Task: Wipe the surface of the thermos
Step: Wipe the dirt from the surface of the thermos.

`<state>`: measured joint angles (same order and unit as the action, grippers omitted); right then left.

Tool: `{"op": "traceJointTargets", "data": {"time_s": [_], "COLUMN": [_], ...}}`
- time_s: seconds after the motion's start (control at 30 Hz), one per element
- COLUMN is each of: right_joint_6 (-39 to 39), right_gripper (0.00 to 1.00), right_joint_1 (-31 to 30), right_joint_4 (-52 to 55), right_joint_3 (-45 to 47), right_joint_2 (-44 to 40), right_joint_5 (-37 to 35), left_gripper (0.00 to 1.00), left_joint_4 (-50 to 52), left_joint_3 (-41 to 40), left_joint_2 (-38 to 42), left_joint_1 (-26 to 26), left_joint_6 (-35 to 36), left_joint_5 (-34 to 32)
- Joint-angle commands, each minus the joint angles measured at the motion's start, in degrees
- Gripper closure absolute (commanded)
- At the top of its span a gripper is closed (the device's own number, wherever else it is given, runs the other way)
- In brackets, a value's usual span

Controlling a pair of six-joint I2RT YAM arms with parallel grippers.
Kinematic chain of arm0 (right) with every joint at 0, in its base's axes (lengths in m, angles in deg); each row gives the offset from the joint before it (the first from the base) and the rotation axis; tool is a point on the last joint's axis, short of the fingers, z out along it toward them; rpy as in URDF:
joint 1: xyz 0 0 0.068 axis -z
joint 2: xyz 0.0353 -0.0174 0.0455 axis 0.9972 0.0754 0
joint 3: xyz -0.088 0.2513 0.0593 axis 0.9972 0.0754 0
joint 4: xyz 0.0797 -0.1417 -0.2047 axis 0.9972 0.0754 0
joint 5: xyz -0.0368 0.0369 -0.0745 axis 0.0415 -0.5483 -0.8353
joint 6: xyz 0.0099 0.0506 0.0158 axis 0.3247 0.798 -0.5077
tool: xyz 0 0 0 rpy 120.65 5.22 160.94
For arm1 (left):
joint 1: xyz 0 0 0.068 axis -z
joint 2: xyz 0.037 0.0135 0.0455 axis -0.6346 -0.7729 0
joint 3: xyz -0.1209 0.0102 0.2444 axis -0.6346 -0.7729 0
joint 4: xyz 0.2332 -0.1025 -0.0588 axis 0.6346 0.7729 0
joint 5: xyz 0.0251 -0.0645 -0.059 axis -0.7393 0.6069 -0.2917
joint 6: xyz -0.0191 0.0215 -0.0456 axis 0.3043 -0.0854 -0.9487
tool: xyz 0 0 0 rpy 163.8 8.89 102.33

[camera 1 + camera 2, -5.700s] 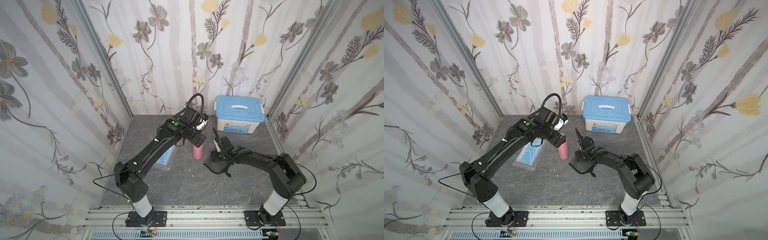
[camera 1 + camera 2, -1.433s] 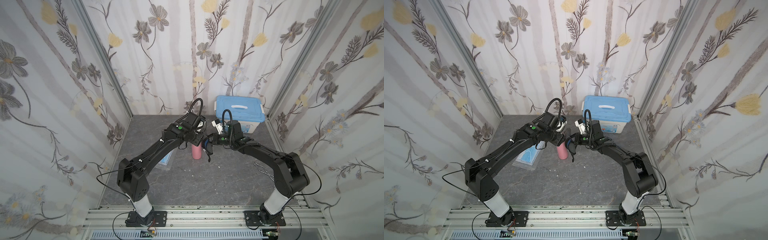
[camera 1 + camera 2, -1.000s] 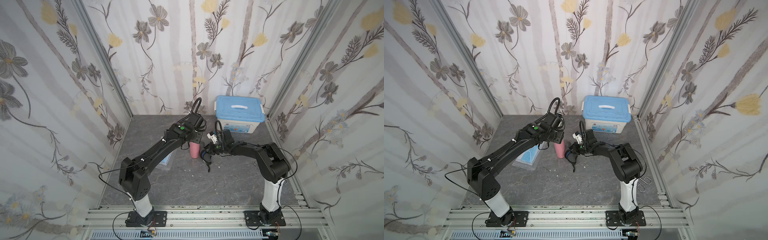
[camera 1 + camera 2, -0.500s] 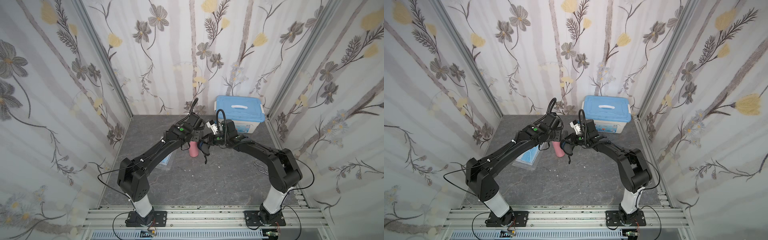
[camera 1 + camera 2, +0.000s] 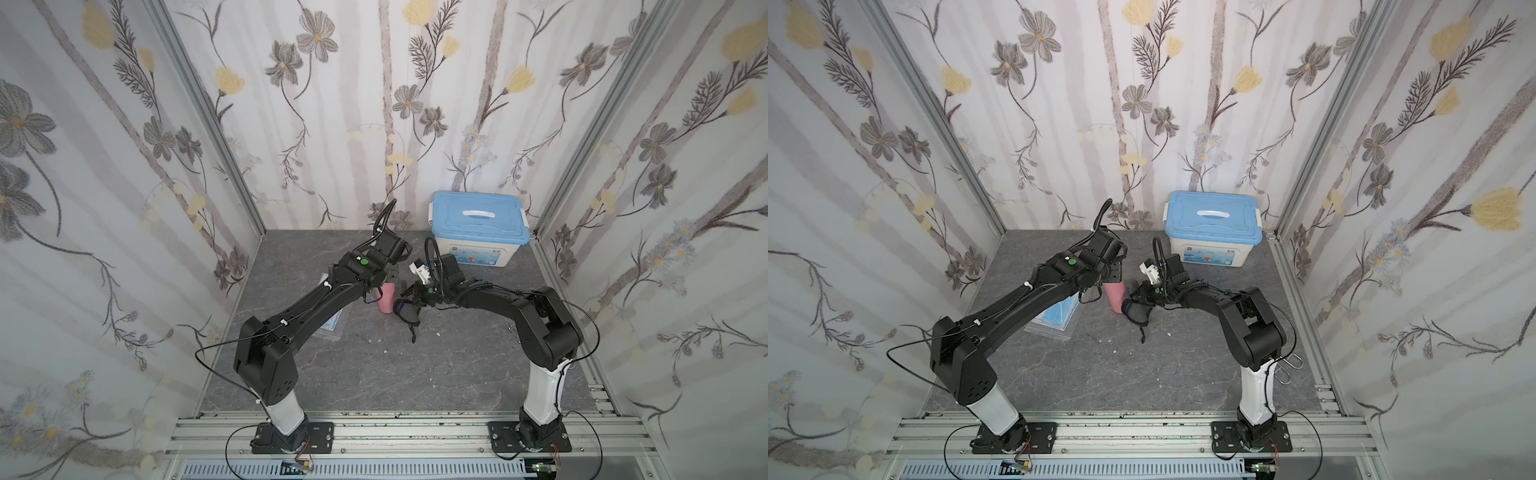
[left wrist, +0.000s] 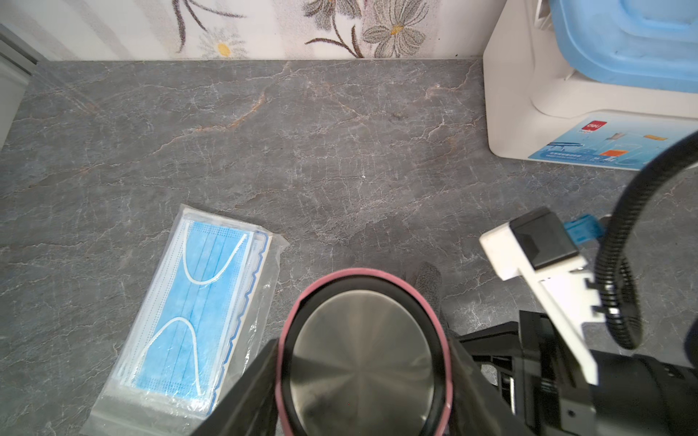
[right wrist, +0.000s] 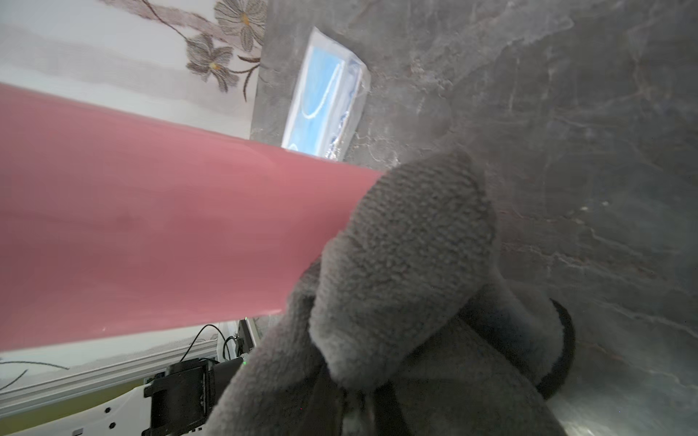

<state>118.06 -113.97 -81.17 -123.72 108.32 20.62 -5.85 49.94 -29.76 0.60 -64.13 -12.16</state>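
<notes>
The pink thermos (image 5: 385, 298) (image 5: 1116, 299) is held tilted over the grey table. My left gripper (image 5: 387, 277) (image 6: 362, 381) is shut on its top, one finger on each side of the silver cap (image 6: 362, 358). My right gripper (image 5: 415, 296) (image 5: 1144, 300) is shut on a grey fleece cloth (image 5: 405, 312) (image 5: 1136, 312). The cloth (image 7: 408, 264) presses against the lower part of the pink body (image 7: 151, 234) on its right side and hides the right jaws. A dark strap of the cloth trails on the table.
A white box with a blue lid (image 5: 478, 232) (image 5: 1212, 232) stands at the back right by the wall. A clear pack of blue face masks (image 5: 1059, 318) (image 6: 196, 313) lies left of the thermos, partly under my left arm. Walls close in three sides.
The right gripper with the cloth went up beside the thermos and has come back down to its lower part. The thermos and the left gripper have shifted a little to the left.
</notes>
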Motion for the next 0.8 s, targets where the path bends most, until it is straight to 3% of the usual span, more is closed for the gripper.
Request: {"op": "traceJointTargets", "data": {"time_s": [0.0, 0.23, 0.33, 0.47, 0.77], "right_joint_6": [0.3, 0.57, 0.57, 1.06, 1.76], "right_gripper": [1.0, 1.0, 1.0, 1.0, 1.0], "right_joint_1": [-0.38, -0.66, -0.85, -1.1, -1.37], "right_joint_4": [-2.55, -1.67, 0.44, 2.17, 0.71], "right_joint_3": [0.13, -1.1, -3.38, -6.02, -3.18], "right_joint_2": [2.02, -2.56, -6.46, -10.43, -8.58], "right_joint_5": [0.39, -0.84, -2.65, -4.52, -5.21], "left_gripper": [0.89, 0.93, 1.0, 1.0, 1.0], "left_joint_4": [3.86, 3.87, 3.61, 3.21, 3.85], "left_joint_3": [-0.39, -0.54, -0.96, -1.12, 0.93], "left_joint_2": [-0.21, 0.49, 0.83, 0.92, -1.21], "left_joint_1": [0.35, 0.97, 1.13, 1.69, 2.81], "left_joint_6": [-4.46, -5.65, -7.01, -8.32, -10.09], "left_joint_5": [1.85, 0.48, -0.01, -0.21, -0.34]}}
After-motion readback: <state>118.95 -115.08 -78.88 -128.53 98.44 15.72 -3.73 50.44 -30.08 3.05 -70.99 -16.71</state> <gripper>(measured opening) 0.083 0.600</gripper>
